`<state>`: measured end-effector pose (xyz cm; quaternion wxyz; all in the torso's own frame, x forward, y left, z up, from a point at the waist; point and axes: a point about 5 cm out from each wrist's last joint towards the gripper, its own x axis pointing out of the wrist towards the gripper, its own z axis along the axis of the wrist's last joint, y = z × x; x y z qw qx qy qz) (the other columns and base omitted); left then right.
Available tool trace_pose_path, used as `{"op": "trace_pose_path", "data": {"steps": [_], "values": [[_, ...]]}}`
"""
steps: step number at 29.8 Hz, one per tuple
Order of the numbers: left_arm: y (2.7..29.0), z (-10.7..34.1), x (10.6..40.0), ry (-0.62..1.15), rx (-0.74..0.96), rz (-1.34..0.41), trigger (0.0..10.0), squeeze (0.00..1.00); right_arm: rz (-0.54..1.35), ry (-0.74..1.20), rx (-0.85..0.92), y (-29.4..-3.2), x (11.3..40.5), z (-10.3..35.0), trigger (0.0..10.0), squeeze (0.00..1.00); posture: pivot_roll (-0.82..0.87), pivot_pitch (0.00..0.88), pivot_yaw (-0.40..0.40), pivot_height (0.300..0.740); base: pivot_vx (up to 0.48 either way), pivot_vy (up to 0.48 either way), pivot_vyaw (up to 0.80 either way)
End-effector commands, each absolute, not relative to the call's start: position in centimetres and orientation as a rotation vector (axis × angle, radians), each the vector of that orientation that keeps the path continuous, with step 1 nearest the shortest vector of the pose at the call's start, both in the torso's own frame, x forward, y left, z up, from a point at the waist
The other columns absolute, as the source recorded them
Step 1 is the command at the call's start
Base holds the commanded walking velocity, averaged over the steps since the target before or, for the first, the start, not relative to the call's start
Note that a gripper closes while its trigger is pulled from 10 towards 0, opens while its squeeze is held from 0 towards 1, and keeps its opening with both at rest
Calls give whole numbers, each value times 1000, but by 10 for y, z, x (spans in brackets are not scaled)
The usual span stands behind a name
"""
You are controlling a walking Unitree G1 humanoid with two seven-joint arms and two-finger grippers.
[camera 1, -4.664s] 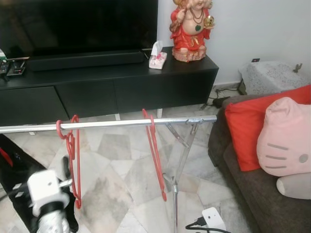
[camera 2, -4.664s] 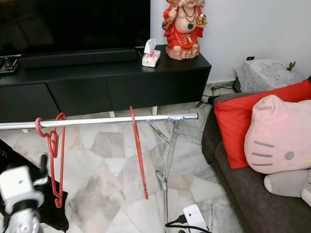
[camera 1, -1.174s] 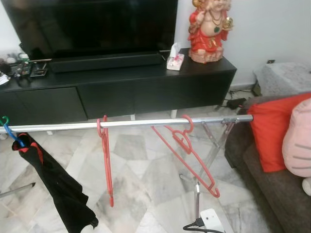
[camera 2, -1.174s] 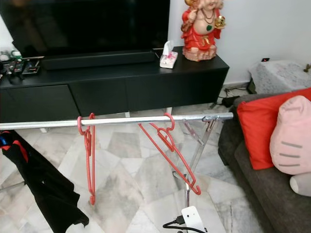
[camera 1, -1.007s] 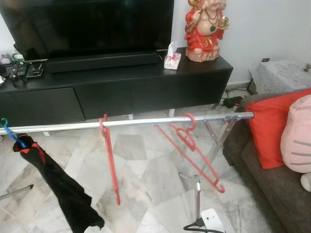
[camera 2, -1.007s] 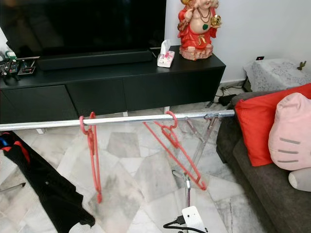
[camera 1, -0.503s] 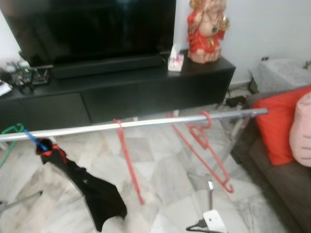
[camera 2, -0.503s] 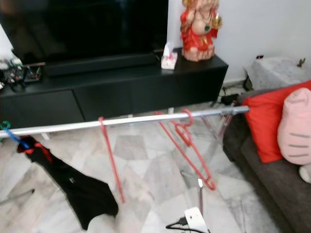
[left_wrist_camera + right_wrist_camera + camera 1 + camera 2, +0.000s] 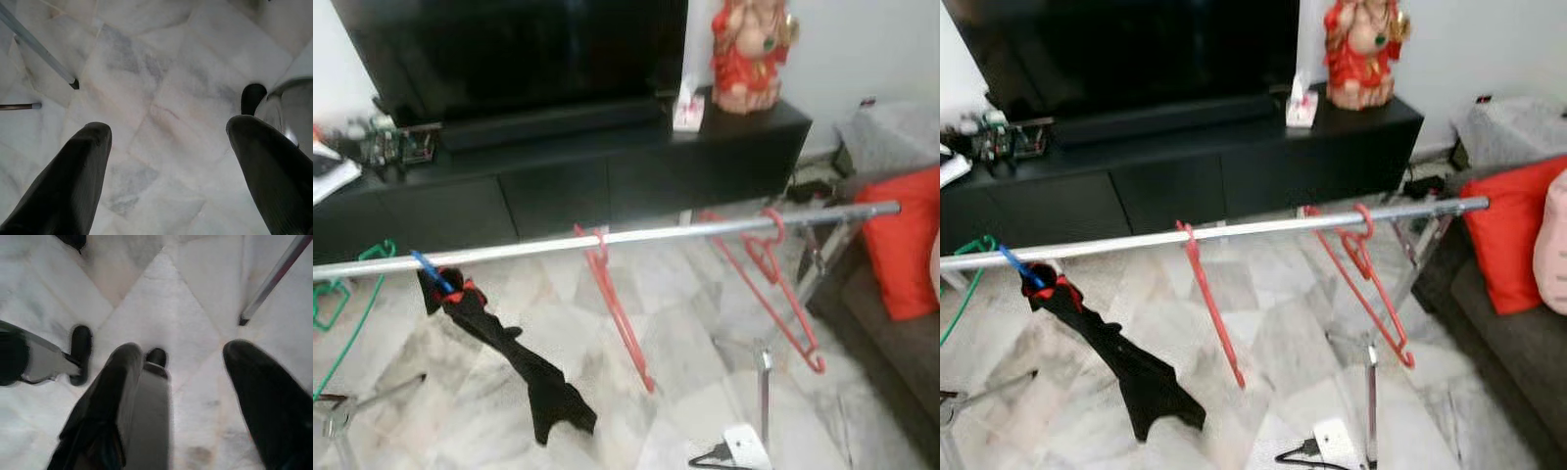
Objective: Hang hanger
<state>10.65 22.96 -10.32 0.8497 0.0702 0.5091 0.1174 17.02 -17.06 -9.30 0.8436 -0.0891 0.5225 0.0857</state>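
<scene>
Marble floor, black TV cabinet

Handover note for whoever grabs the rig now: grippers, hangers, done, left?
Left gripper: open, empty, pointing at the marble floor.
Right gripper: open, empty, also over the floor.
Rail: two red hangers on it, one near the middle, one near the right end.
Further left, a blue hanger with a black garment and a green hanger at the far left.
Done: the red hangers are hooked on the rail.
Left: nothing in hand; whether more hangers wait cannot be told from these views.
</scene>
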Motion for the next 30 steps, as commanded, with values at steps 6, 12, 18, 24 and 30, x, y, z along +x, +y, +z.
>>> {"op": "trace_pose_path", "data": {"steps": [6,12,18,24,30], "values": [[228,-103,109,1064,139,239,10000,0,148,1125,-188,-178,165,-95,10000,0,-86,0,45,740,0,0,-694],[228,-103,109,1067,143,230,10000,0,145,1126,-188,-178,165,-95,10000,0,-85,0,44,740,0,0,-688],[228,-103,110,1064,163,215,10000,0,145,1125,-191,-179,166,-94,10000,0,-85,0,43,740,0,0,-690],[228,-103,110,1066,157,224,10000,0,149,1126,-192,-178,165,-95,10000,0,-82,0,41,740,0,-179,-688],[228,-103,110,1066,160,219,10000,0,150,1127,-190,-178,165,-95,10000,0,-80,0,41,740,0,0,-688]]}}
